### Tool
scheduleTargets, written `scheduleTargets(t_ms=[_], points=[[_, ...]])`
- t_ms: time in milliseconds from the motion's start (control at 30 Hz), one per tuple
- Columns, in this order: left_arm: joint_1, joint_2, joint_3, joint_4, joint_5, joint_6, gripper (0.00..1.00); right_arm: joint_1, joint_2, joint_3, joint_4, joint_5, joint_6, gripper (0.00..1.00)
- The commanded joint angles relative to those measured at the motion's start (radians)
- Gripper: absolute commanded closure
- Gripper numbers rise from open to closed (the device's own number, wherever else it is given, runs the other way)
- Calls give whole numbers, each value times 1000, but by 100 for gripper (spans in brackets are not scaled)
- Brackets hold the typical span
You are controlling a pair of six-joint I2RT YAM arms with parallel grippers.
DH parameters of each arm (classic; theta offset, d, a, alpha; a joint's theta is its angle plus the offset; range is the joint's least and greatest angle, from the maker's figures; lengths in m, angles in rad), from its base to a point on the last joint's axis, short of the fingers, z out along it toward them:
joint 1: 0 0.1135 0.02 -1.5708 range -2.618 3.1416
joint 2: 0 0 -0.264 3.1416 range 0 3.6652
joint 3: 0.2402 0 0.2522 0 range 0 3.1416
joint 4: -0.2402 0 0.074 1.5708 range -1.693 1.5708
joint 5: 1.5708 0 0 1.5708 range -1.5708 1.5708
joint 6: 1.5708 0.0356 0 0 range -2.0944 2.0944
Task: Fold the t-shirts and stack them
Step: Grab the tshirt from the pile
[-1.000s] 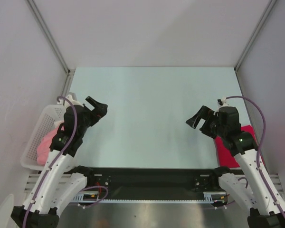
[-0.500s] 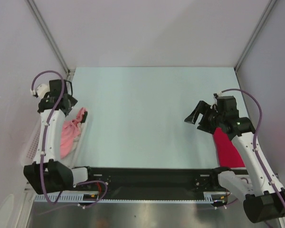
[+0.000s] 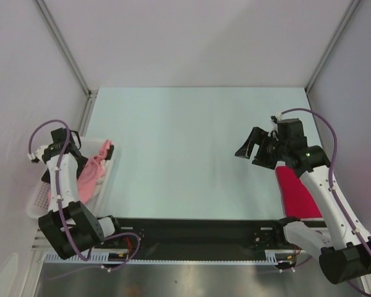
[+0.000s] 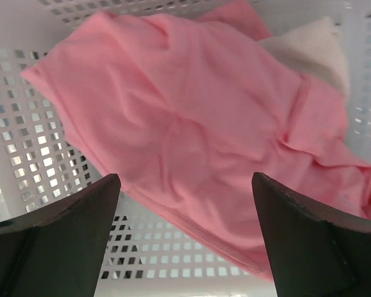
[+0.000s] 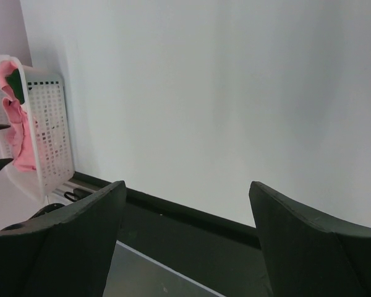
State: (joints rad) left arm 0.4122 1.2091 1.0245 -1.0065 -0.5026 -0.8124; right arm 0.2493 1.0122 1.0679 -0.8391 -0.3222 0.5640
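Left tool [image 4: 184,185] spread above pink t-shirt [image 4: 185,124]; red t-shirt [image 3: 290,192] partly behind right arm [image 3: 326,192].

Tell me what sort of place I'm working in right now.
Probably a robot test cell in a lab, not a home: plain white panel walls on metal posts enclose a pale table, with a pink t-shirt in a white lattice basket at its left edge.

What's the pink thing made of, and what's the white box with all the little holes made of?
The pink t-shirt looks like soft, matte cloth: it lies crumpled in folds and creases. The white basket is probably stiff, smooth plastic: its walls keep a neat grid of small square holes.
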Motion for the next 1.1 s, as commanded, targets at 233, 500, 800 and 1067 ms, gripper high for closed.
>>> scheduleTargets(t_ms=[233, 500, 800, 1067], points=[[97, -79, -145, 45, 72, -59, 19, -19, -32, -8, 17, -20, 11, 12], [102, -141, -75, 54, 119, -38, 100, -19, -44, -13, 5, -18, 14, 13], [48, -220, 267, 158, 493, 15, 100, 39, 12, 58, -46, 18, -41, 14], [-90, -296, 559, 377, 555, -16, 100, 58, 17, 63, -37, 38, -46, 13]])
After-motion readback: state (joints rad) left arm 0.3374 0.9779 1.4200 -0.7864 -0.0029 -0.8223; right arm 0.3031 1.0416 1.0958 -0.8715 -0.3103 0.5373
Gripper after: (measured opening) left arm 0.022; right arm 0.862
